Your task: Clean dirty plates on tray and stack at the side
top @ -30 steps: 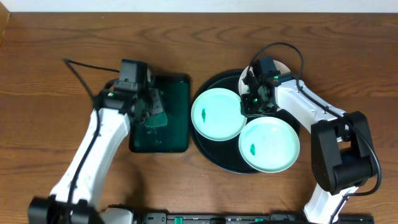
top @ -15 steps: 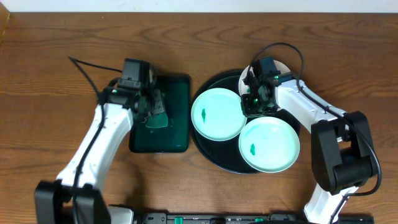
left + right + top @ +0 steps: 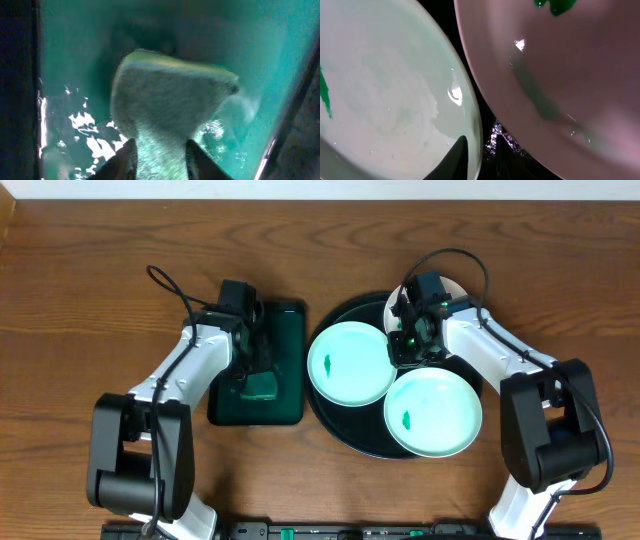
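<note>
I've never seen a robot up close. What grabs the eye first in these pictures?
Two pale mint plates, each with a small green smudge, lie in plain view on a round black tray right of centre, with the right gripper down between the left one and a third plate behind. On the left, the left gripper has its fingers on either side of a green sponge in a wet, dark green rectangular tray.

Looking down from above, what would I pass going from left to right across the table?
Green tray, with the sponge on it → left plate → right plate.
</note>
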Controlling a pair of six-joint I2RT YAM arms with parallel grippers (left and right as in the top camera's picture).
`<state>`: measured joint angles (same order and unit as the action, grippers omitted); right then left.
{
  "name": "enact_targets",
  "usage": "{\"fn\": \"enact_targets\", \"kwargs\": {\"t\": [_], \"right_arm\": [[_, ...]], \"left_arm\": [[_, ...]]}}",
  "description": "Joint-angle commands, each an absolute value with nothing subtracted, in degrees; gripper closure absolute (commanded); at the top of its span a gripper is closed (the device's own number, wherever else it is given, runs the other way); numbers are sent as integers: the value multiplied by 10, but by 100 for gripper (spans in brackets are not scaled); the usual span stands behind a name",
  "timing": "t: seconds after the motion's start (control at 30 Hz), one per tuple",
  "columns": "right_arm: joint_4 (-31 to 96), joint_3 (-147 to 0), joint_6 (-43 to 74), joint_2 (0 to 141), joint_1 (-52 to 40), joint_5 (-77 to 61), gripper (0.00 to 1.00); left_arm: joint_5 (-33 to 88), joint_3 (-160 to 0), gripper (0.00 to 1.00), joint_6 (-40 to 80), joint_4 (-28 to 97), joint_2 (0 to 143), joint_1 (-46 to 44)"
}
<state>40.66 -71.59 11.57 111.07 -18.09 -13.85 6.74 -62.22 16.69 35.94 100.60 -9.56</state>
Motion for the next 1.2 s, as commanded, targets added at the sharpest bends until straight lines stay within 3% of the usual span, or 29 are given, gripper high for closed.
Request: {"fn": "enact_targets", "kwargs": {"t": [0.0, 1.17], "right_arm": [[407, -713, 118, 1117, -185, -136, 82], [407, -713, 118, 1117, -185, -136, 79]], "left_arm": [[64, -619, 62, 169, 364, 1001, -97], [63, -619, 61, 207, 370, 1042, -130]]}}
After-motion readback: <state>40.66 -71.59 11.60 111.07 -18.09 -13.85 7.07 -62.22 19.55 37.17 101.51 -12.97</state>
